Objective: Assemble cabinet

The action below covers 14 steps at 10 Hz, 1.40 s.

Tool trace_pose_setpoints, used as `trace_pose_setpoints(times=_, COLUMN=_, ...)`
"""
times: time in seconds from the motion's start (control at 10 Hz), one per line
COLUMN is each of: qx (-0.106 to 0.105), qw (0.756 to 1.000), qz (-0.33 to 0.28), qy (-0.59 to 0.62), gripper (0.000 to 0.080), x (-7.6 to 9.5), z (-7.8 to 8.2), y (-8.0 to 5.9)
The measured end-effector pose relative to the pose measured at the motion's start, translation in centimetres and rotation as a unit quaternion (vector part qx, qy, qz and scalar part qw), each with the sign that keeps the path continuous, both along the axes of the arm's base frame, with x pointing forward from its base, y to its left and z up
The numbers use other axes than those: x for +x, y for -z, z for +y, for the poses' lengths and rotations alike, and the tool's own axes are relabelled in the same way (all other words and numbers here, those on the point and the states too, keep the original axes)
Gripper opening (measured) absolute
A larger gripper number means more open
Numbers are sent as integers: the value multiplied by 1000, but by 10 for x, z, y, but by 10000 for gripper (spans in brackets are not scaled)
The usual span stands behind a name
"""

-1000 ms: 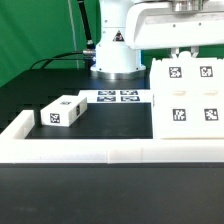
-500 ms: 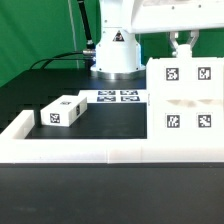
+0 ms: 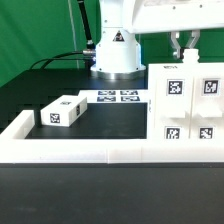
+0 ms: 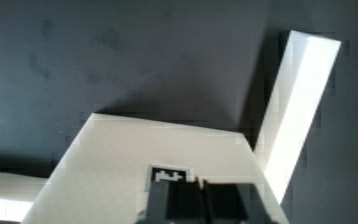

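White and boxy, the cabinet body [image 3: 188, 110] rises at the exterior view's right with its tagged face to the camera. A smaller tagged box [image 3: 62, 112] lies well apart from it on the black table [image 3: 110, 122], behind the long low rail [image 3: 80, 152] and near the marker board [image 3: 118, 97]. The gripper [image 3: 185, 55] hangs at the body's top edge, fingers [image 3: 178, 45] pointing down and close together; they do not pinch that edge.

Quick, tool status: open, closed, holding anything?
The tool sits at the top edge of the cabinet; it is closed and holding nothing.
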<state>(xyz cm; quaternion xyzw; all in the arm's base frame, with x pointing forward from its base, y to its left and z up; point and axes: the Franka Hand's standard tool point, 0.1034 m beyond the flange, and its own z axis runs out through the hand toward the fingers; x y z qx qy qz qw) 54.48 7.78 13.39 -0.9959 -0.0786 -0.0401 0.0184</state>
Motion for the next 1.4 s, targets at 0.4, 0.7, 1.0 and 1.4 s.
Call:
trace_pose_setpoints(times=0.4, qx=0, qw=1000, qz=0, qy=0, gripper=294, x=0, z=0, y=0)
trace_pose_setpoints(times=0.7, qx=1, qw=1000, qz=2, qy=3, gripper=568, x=-2, z=-2, y=1)
trace_pose_setpoints(times=1.0, qx=-10, qw=999, qz=32, qy=28, gripper=788, x=-45, z=-70, y=20)
trace_pose_setpoints(times=1.4, qx=-23, qw=999, qz=29, qy=15, gripper=797, x=-64, z=-131, y=37)
